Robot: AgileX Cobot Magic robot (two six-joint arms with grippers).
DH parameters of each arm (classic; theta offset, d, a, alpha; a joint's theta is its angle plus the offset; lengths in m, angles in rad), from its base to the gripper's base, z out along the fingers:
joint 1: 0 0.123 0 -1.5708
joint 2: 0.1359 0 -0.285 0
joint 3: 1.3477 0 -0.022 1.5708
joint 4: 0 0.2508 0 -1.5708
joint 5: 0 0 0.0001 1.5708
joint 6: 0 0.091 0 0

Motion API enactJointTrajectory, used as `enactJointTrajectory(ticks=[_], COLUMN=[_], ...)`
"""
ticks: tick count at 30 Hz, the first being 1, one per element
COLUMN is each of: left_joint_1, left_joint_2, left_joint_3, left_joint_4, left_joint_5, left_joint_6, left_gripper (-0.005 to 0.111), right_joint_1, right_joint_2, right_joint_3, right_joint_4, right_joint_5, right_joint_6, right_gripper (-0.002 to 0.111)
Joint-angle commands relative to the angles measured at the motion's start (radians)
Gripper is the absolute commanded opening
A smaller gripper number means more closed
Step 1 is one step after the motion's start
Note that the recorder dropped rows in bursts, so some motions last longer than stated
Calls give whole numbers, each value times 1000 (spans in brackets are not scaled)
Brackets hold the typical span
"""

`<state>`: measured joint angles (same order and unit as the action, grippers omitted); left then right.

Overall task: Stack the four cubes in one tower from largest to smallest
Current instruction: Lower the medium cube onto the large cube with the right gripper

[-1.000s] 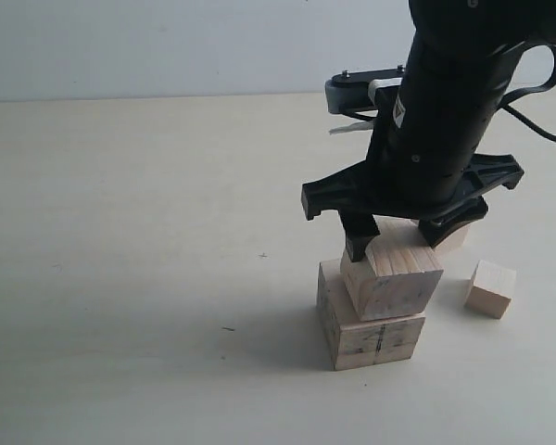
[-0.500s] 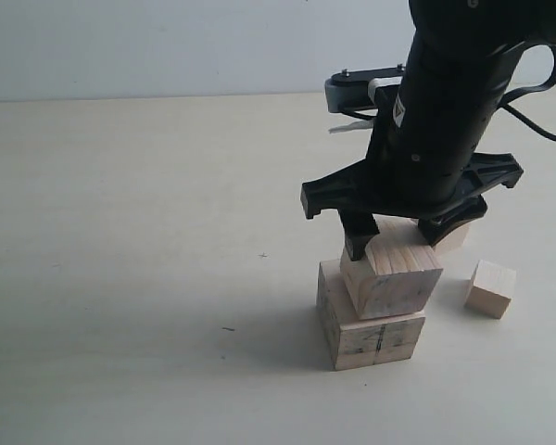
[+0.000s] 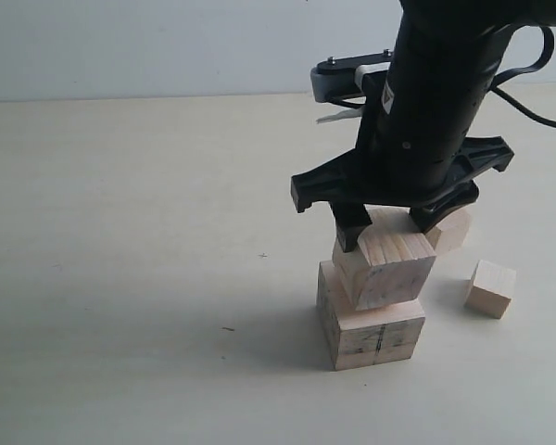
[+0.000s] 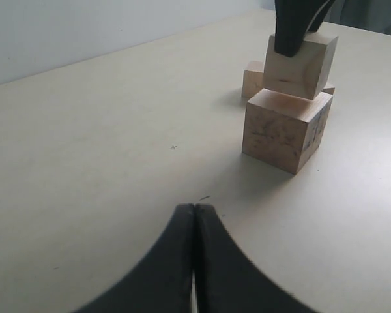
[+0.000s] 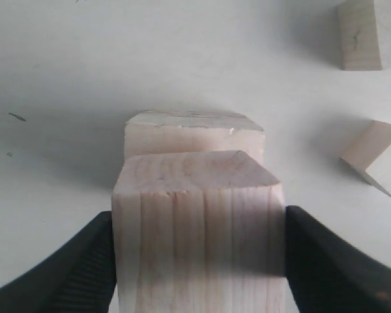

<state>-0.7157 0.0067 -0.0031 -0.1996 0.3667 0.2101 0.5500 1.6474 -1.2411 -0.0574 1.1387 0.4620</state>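
No free gap between the jaws of the right gripper (image 3: 387, 232): the second-largest cube (image 3: 386, 271) fills it, tilted. Straight below the jaws sits the largest cube (image 3: 371, 326), which blocks descent. Just behind the jaw on the right of the exterior view we see the third cube (image 3: 452, 230), partly hidden. The smallest cube (image 3: 490, 288) lies farther out on that side, apart from the stack. Beyond the opposite jaw there is bare table (image 3: 148, 232). Left gripper (image 4: 194, 212): jaws pressed together, open table ahead of them up to the stack.
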Motion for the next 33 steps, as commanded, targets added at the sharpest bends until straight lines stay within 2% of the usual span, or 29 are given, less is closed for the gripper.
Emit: enactJointTrajectory(ticks=[1, 33], left_joint_1=[1, 1], left_joint_2=[-7, -7], left_joint_3=[3, 3], left_joint_4=[3, 3], left_joint_5=[-6, -6], left_joint_6=[0, 0], left_gripper=[0, 0], right_joint_1=[3, 15], right_joint_2=[6, 43], right_joint_3=[-14, -12], right_joint_4=[-16, -30], right_joint_5=[15, -21], right_joint_6=[-7, -7], right_gripper=[21, 21])
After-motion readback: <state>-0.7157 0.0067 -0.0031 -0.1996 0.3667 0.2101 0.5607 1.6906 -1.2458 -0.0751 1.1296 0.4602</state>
